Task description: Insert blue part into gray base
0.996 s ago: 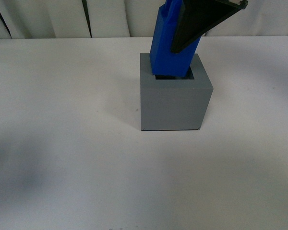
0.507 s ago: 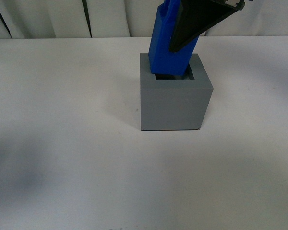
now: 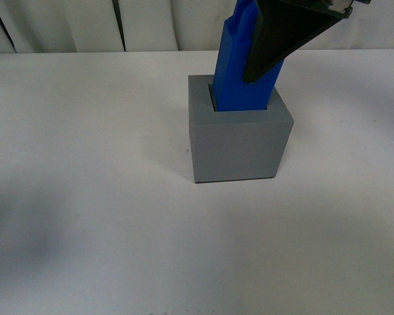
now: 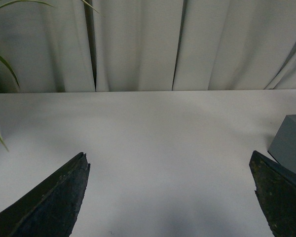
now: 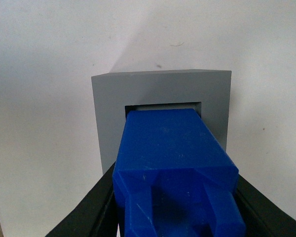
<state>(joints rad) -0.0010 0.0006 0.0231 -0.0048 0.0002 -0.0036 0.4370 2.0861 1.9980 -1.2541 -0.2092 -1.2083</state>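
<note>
White table (image 3: 85,216), matte and bare on all sides of the work; pale pleated curtains (image 3: 144,23) run along its far edge.

Front view: one gray base (image 3: 240,144), a matte cube with crisp edges, stands near the table's middle with open room all round. One blue part (image 3: 236,79), glossy plastic, has its lower end down inside the base's square recess and leans slightly (thin dark gap on its left side). The right gripper (image 3: 244,62) shows one black wedge-shaped finger pressed on the part's side.

Left wrist view: left gripper (image 4: 170,197) has its jaws spread wide and holds nothing, over bare table. A corner of the gray base (image 4: 291,143) shows at the picture's edge, well apart. Plant leaves (image 4: 0,64) stand before the curtains.

Right wrist view: jaws clamped on both flanks of the blue part (image 5: 172,148). Its end sits in the recess, with a narrow gap along one wall.
</note>
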